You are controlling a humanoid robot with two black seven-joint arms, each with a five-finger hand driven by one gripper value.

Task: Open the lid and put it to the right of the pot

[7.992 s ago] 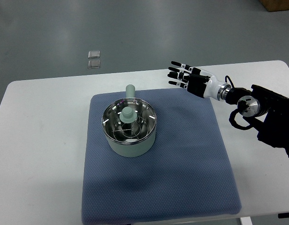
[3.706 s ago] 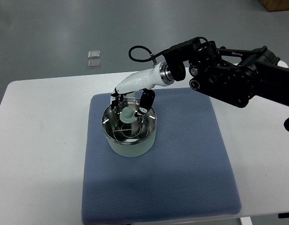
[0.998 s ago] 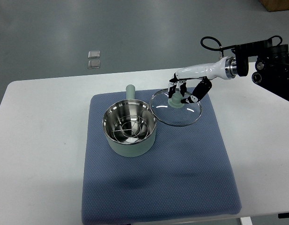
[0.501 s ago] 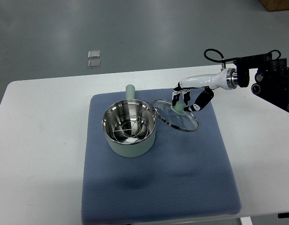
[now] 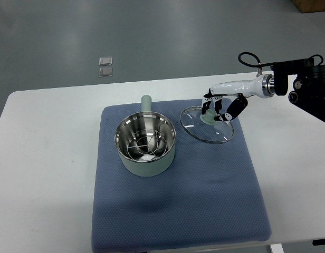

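Note:
The pale green pot (image 5: 145, 143) stands uncovered on the blue mat (image 5: 178, 211), its steel inside and a wire rack showing, its handle pointing away. To its right the glass lid (image 5: 207, 126) hangs tilted just above the mat. My right hand (image 5: 217, 110) comes in from the right edge and is shut on the lid's green knob (image 5: 209, 117). The left arm does not show.
The mat lies on a white table (image 5: 46, 158). The black arm body (image 5: 310, 89) sits over the table's far right. Two small clear squares (image 5: 105, 66) lie on the grey floor beyond the table.
The lid has come off the pot and travelled right in my right hand; over the last second it moved a little further right and away from the pot.

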